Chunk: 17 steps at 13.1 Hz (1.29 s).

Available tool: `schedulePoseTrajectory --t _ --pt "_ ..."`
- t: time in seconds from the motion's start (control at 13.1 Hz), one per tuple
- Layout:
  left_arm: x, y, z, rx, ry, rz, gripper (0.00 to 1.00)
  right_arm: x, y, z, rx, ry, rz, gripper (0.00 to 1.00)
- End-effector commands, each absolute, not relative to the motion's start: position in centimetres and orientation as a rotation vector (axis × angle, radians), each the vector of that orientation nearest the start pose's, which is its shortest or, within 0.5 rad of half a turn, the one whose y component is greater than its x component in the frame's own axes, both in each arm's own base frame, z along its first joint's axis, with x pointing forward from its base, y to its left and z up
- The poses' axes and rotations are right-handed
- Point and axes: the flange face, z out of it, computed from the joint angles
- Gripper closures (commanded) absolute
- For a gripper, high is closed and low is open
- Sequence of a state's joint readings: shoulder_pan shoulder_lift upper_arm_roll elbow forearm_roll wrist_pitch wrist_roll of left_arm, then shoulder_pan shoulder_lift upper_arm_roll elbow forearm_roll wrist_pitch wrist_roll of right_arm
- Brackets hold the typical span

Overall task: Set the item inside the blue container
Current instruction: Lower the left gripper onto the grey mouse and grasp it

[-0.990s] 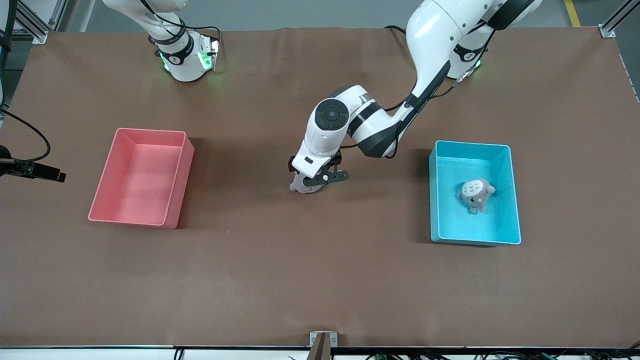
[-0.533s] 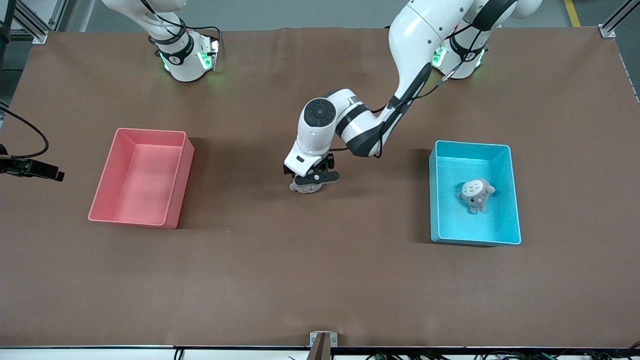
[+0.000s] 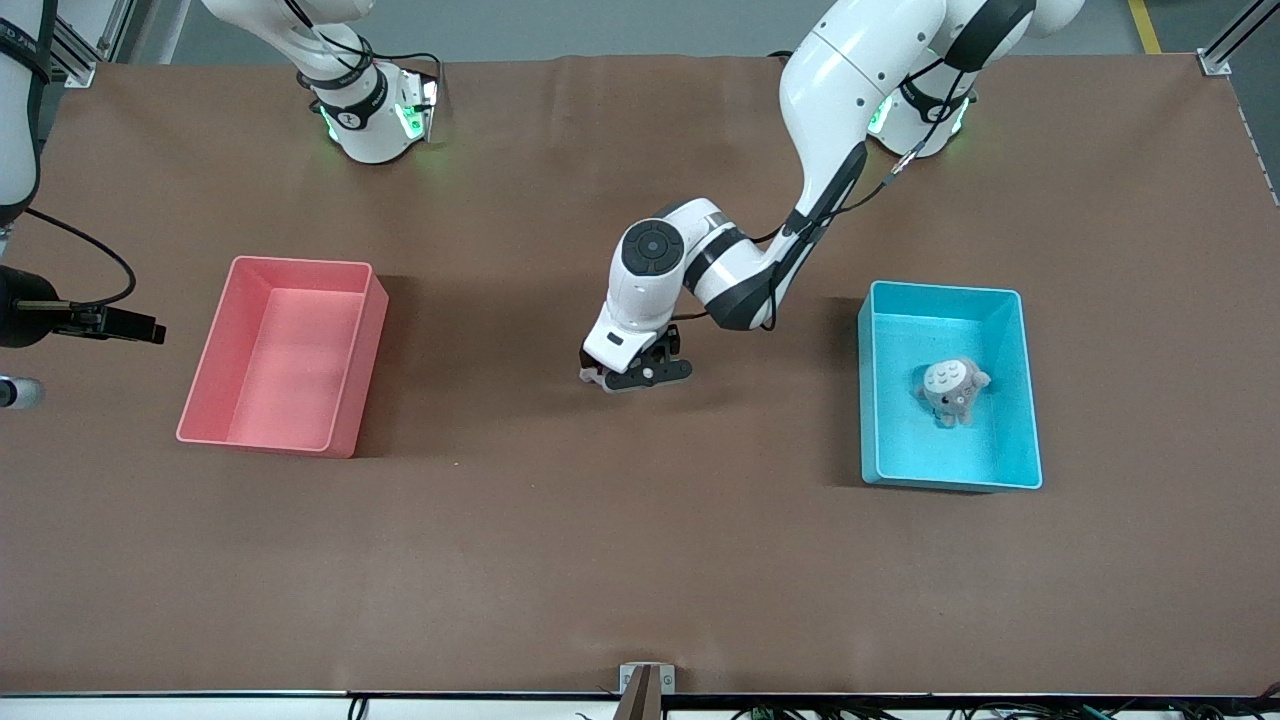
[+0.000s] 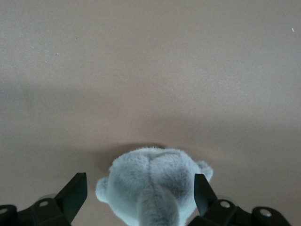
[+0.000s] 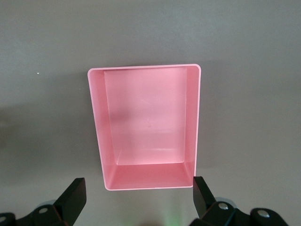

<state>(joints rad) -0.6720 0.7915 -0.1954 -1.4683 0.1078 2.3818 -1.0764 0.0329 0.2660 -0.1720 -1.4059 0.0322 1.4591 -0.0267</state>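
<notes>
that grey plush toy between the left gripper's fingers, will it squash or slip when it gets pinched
The grey plush toy looks furry and rounded, so it will probably squash and feel light. The left gripper stands open around it on the table; soft fur likely grips rather than slips. It seems unlikely to break.

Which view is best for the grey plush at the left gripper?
Left wrist view: the grey plush sits on the table between the open left gripper fingers. Front view shows only a sliver of it under the gripper. Right wrist view shows only the pink bin.
</notes>
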Motion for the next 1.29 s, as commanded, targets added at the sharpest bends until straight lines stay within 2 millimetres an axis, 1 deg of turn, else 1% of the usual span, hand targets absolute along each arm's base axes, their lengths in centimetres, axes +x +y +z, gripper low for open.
schedulePoseTrajectory --t 0.0,0.08,0.15,0.23,0.46,0.61,0.76,0.91,1.22 --pt "49.7 -54.5 22.6 -3.267 -0.328 -0.082 0.00 61.1 -8.1 54.2 -3.107 0.217 0.303 0.00" --pt "49.7 -54.6 22.6 -3.271 -0.326 -0.086 0.00 61.3 -9.1 54.3 -3.113 0.234 0.261 0.00" --pt "49.6 -54.7 22.7 -3.279 -0.331 -0.089 0.00 61.3 -9.4 54.3 -3.123 0.209 0.253 0.00" --pt "49.7 -54.7 22.8 -3.282 -0.334 -0.093 0.00 61.3 -9.3 54.5 -3.128 0.161 0.249 0.00" --pt "49.7 -55.0 22.9 -3.299 -0.339 -0.109 0.00 61.1 -9.6 54.3 -3.125 0.156 0.267 0.00" --pt "49.6 -54.9 22.2 -3.295 -0.336 -0.098 0.00 60.8 -8.8 55.1 -3.123 0.158 0.272 0.00" --pt "49.6 -55.0 21.8 -3.303 -0.321 -0.102 0.00 60.2 -8.7 55.7 -3.107 0.157 0.288 0.00" --pt "49.1 -55.5 21.1 -3.315 -0.311 -0.107 0.00 59.6 -8.5 56.4 -3.102 0.147 0.292 0.00" --pt "48.6 -55.9 19.6 -3.321 -0.306 -0.099 0.01 59.1 -8.6 57.0 -3.099 0.142 0.291 0.00"
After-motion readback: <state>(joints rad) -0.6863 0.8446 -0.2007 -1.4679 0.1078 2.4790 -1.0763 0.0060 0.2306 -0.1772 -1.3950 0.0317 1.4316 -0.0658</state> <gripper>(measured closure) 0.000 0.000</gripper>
